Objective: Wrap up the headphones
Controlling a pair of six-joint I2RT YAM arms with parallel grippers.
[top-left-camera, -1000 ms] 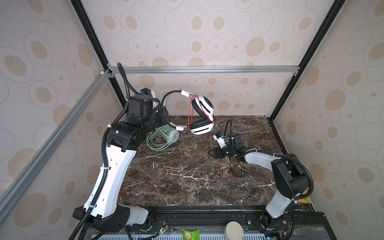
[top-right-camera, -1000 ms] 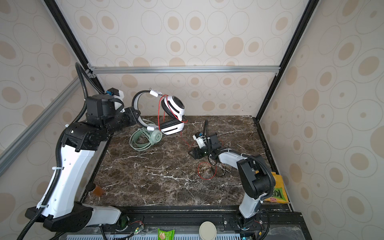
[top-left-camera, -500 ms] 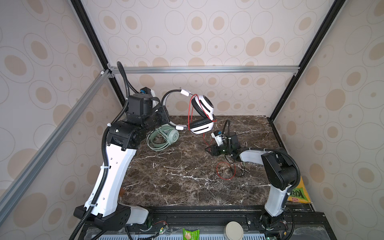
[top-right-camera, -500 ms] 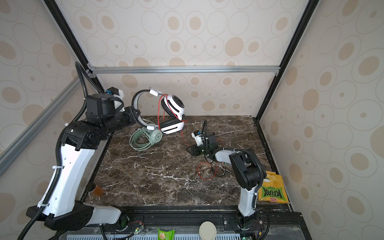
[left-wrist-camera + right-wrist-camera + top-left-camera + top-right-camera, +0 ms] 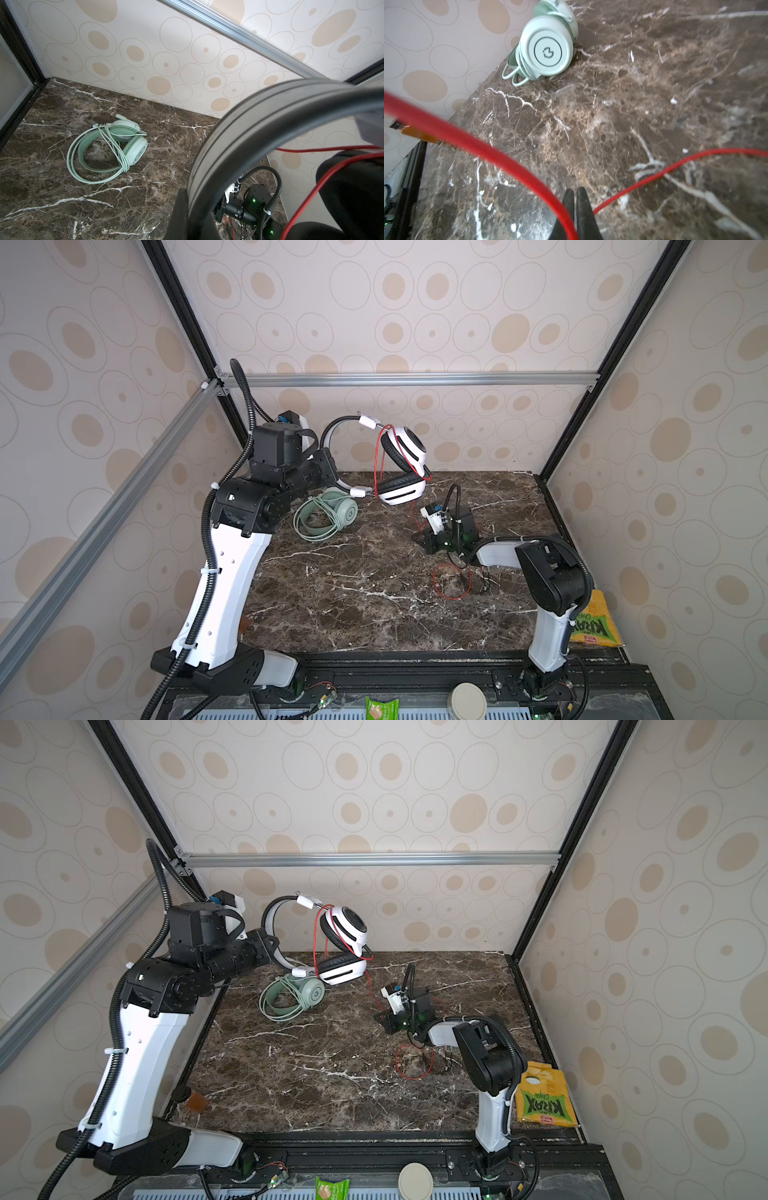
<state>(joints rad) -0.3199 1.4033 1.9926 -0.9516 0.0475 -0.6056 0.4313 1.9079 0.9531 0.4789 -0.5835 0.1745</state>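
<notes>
Top views show one marble table [image 5: 353,605] and two headsets. The white headset [image 5: 409,450] hangs raised, its stiff headband clamped in the left gripper [image 5: 194,216]. The mint-green headset [image 5: 330,514] lies wrapped near the back wall. One red cable [image 5: 508,154], likely limp and light, sits pinched in the right gripper [image 5: 574,207] and is best taken along its slack.

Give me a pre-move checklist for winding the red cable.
1. Band grip: ok, left gripper is shut on the white headset.
2. Cable grip: ok, right gripper is shut on the red cable.
3. Earcups clear of table: cannot tell.
4. Path clear: ok, green headset lies wrapped at back left, apart from both grippers.
5. Slack free: cannot tell; a loop lies on the table by the right gripper.
</notes>
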